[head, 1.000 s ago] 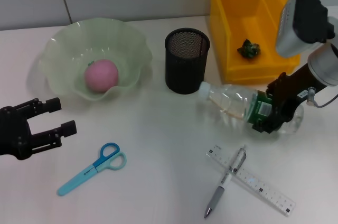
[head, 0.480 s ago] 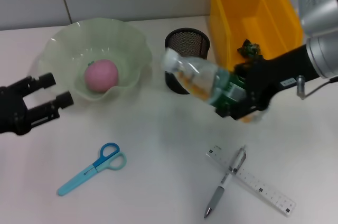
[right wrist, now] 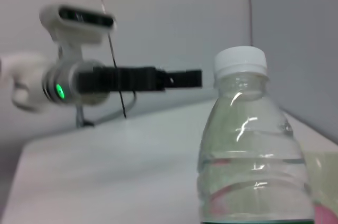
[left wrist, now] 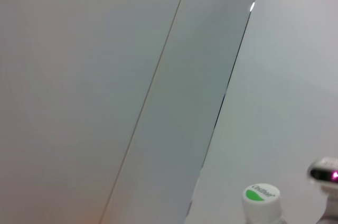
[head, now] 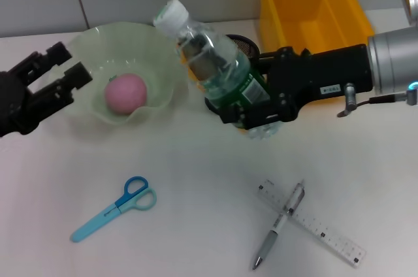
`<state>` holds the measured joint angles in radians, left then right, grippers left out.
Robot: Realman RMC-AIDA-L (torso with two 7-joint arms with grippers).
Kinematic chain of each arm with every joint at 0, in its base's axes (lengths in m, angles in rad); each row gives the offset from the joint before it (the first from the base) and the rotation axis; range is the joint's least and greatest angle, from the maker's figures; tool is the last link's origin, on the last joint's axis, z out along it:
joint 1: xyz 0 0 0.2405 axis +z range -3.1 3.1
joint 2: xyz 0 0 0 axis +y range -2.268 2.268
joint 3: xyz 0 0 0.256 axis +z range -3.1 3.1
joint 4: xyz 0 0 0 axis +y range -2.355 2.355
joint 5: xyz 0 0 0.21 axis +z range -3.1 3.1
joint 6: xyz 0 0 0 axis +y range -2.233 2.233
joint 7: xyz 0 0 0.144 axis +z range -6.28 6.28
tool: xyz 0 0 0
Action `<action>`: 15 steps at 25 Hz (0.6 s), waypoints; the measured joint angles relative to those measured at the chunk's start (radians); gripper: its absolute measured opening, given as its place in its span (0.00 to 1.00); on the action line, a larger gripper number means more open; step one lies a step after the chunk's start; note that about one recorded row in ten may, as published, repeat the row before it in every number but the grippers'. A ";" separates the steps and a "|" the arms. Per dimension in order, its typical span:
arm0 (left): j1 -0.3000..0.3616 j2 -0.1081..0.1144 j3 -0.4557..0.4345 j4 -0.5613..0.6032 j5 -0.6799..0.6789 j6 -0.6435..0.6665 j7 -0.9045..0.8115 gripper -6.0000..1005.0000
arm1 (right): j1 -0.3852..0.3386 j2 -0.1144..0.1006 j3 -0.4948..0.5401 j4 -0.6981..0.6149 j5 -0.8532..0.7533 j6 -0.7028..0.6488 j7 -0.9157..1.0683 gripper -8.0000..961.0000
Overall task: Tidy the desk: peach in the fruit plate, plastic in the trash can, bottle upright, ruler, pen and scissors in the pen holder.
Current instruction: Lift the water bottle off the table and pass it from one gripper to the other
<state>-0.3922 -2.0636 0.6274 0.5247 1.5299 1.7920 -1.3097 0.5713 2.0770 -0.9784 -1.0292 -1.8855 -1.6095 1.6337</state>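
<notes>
My right gripper (head: 252, 98) is shut on the lower part of the clear bottle (head: 212, 58), which hangs above the table and leans with its white cap (head: 170, 12) up and to the left. The same bottle (right wrist: 248, 155) fills the right wrist view, and its cap (left wrist: 260, 198) shows in the left wrist view. The pink peach (head: 125, 92) lies in the green fruit plate (head: 81, 51). My left gripper (head: 68, 63) stands open at the plate's left rim. Blue scissors (head: 117, 208), a clear ruler (head: 313, 225) and a pen (head: 279, 225) crossing it lie on the table. The black pen holder (head: 247, 44) is mostly hidden behind the bottle. The plastic is hidden.
The yellow trash can (head: 313, 9) stands at the back right, behind my right arm. A grey wall runs along the table's far edge. Bare white table lies between the scissors and the ruler.
The right gripper has lifted the bottle off the table, carried it left and tipped it nearly upright. The left gripper has risen toward the plate's left rim.
</notes>
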 joint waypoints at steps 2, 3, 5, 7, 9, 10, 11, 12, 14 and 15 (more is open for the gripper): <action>-0.015 0.001 0.000 -0.029 -0.010 0.008 0.014 0.74 | 0.004 0.000 -0.005 0.031 0.040 -0.001 -0.022 0.80; -0.029 0.001 0.000 -0.048 -0.012 0.012 0.027 0.74 | 0.005 0.000 -0.008 0.046 0.058 -0.001 -0.032 0.80; -0.042 -0.001 0.001 -0.063 -0.013 0.016 0.039 0.74 | 0.012 0.000 -0.009 0.075 0.091 -0.003 -0.050 0.80; -0.053 -0.002 0.001 -0.078 -0.013 0.020 0.048 0.74 | 0.021 0.000 -0.016 0.098 0.110 -0.008 -0.066 0.80; -0.096 -0.004 0.001 -0.143 -0.016 0.033 0.077 0.74 | 0.028 0.000 -0.026 0.113 0.116 -0.009 -0.073 0.80; -0.105 -0.004 0.001 -0.156 -0.018 0.035 0.083 0.74 | 0.032 0.000 -0.032 0.117 0.117 -0.009 -0.075 0.80; -0.105 -0.004 0.001 -0.156 -0.018 0.035 0.083 0.74 | 0.034 0.000 -0.039 0.121 0.117 -0.008 -0.077 0.80; -0.122 -0.005 -0.001 -0.181 -0.021 0.038 0.095 0.74 | 0.036 0.000 -0.046 0.124 0.118 -0.007 -0.080 0.80; -0.138 -0.006 -0.002 -0.202 -0.023 0.042 0.101 0.74 | 0.039 0.001 -0.056 0.130 0.120 -0.003 -0.084 0.80; -0.138 -0.006 -0.002 -0.202 -0.023 0.042 0.101 0.74 | 0.043 0.001 -0.059 0.135 0.121 -0.002 -0.087 0.80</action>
<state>-0.5304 -2.0698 0.6255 0.3230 1.5073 1.8342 -1.2089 0.6139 2.0782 -1.0379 -0.8945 -1.7650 -1.6110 1.5471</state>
